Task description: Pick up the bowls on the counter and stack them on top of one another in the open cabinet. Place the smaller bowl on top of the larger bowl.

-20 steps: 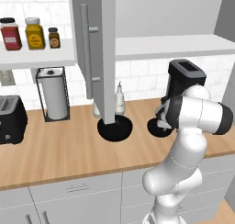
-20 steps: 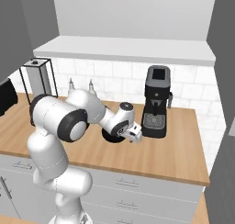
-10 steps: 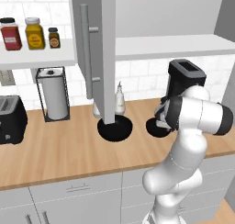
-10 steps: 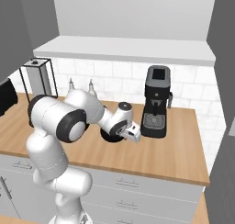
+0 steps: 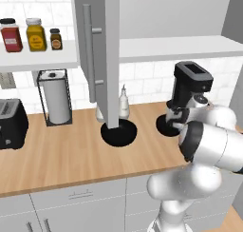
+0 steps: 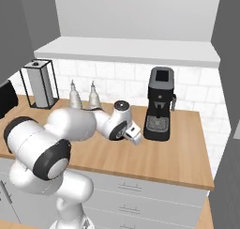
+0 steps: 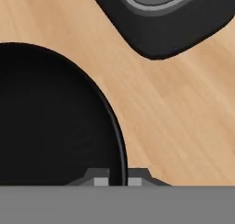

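The gripper (image 7: 117,179) is closed on the rim of a black bowl (image 7: 55,117) — in the hand view its two dark finger tips sit one on each side of the bowl's thin edge, one inside the bowl, one over the wood. This bowl is held just above the counter (image 7: 174,108), just beside the base of the black coffee machine (image 7: 174,16).

In the left base view, the same bowl shows as a dark disc (image 5: 166,126) at the foot of the coffee machine (image 5: 190,91), partly hidden by the arm's white wrist. Which of the two bowls it is cannot be told for sure from here, though it looks narrower than the other one. That other black bowl (image 5: 118,132) rests on the counter (image 5: 57,155) well to the left, right under the lower edge of the cabinet door (image 5: 97,50) with its long vertical bar handle. Two pale bottles (image 5: 123,102) stand behind it by the tiled wall.

Further left stand a paper-towel roll in a wire stand (image 5: 56,98) and a black toaster (image 5: 12,124). The cabinet's white shelf (image 5: 180,48) runs above the coffee machine — bare where visible.

In the right base view the arm bends low over the counter (image 6: 178,153), its hand (image 6: 132,134) down just left of the coffee machine (image 6: 159,103).
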You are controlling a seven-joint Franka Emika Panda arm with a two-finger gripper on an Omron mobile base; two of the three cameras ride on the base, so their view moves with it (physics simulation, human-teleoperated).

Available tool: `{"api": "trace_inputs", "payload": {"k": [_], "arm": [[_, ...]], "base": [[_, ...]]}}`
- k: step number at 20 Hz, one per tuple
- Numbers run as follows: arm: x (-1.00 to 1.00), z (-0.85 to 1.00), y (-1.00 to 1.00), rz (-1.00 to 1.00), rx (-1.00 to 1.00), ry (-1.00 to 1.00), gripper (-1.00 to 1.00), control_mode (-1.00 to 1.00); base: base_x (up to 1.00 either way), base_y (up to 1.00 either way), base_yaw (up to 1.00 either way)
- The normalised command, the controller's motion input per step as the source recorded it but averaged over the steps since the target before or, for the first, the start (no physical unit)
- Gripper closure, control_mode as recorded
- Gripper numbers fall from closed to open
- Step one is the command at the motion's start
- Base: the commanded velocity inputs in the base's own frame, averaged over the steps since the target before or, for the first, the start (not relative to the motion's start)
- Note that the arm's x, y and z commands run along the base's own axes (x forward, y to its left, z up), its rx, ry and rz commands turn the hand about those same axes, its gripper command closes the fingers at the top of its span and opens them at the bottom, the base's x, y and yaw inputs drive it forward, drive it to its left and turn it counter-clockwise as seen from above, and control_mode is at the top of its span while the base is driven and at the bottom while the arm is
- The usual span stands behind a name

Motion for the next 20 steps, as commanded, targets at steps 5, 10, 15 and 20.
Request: {"api": "trace_inputs", "payload": {"k": [5,10,15,20], "arm": [[-0.29,1.00,0.29,-0.09,0.00,0.04,1.00,-1.00],[-0.36,0.92,0.24,0.00,0.11,0.05,1.00,-1.00],[-0.41,0.45,0.44,0.00,0.18,-0.07,1.00,-1.00],[-0.08,0.01,0.61,0.00,0.19,-0.10,1.00,-1.00]], "base": [[0.00,0.00,0.00],[0.00,0.00,0.00],[0.00,0.00,0.00],[0.00,0.00,0.00]]}}
